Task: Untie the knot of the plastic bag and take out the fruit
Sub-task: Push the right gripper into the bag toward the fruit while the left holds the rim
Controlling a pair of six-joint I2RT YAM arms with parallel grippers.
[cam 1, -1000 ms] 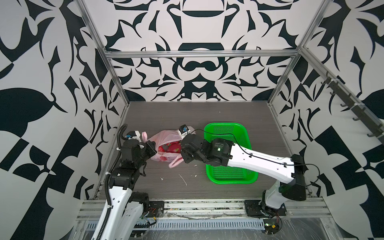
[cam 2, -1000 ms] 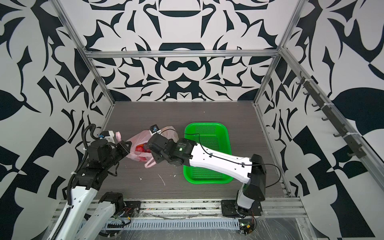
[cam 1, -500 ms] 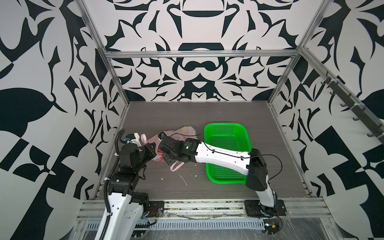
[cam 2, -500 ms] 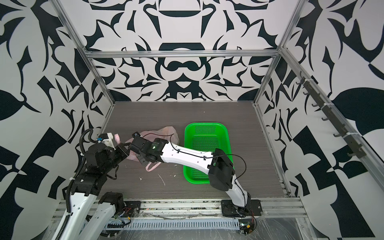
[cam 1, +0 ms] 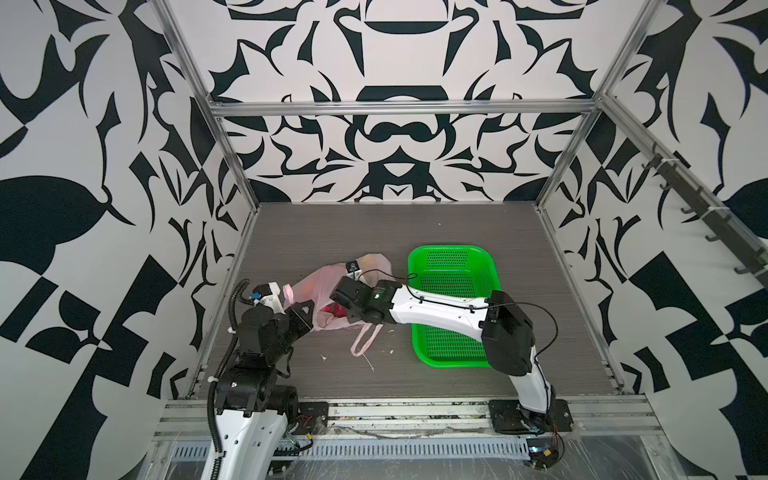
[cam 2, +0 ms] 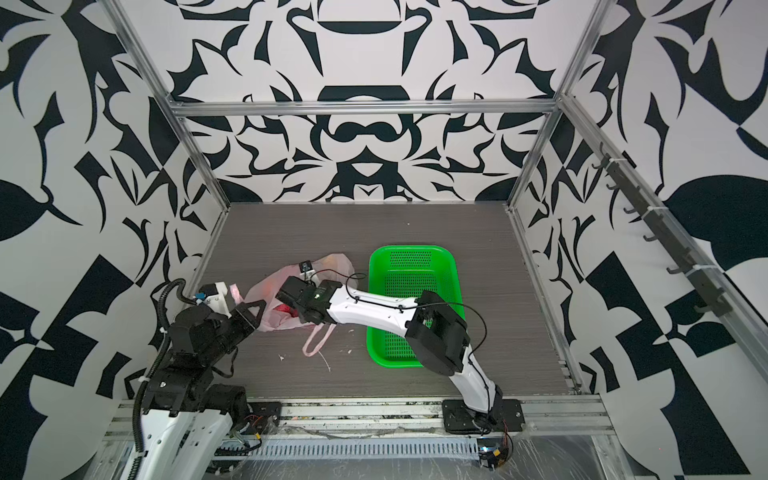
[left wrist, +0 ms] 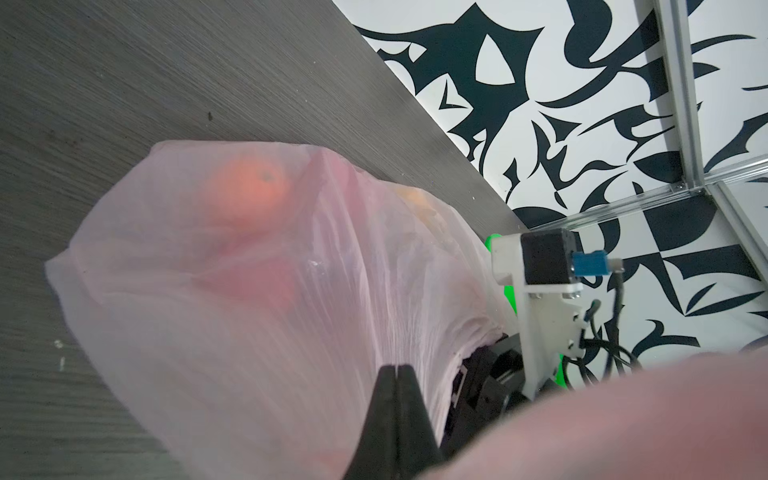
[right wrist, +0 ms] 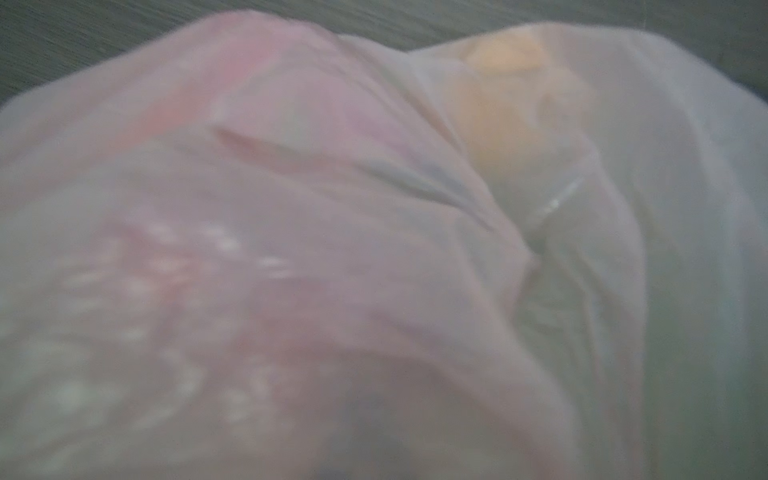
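The pink plastic bag (cam 1: 320, 282) (cam 2: 266, 286) lies on the table left of centre, its thin skin filling the left wrist view (left wrist: 232, 291) and the right wrist view (right wrist: 291, 249). My left gripper (cam 1: 305, 309) (cam 2: 253, 311) (left wrist: 397, 368) is shut on the bag's near edge, pulling the plastic taut. My right gripper (cam 1: 341, 309) (cam 2: 296, 309) reaches into the bag's mouth with its fingers buried in plastic. Fruit shows through the skin: an orange (left wrist: 249, 189) (right wrist: 507, 83) and something red (cam 1: 332, 309). One loop handle (cam 1: 365, 338) trails on the table. The knot is hidden.
A green perforated basket (cam 1: 453, 255) (cam 2: 415, 251) stands right of the bag, with the right forearm crossing its middle. Small white scraps (cam 1: 370, 365) lie on the grey table in front. Patterned walls and metal rails enclose the table.
My right gripper has moved left into the bag's mouth while its elbow folded in over the basket. The left gripper has kept its hold on the bag.
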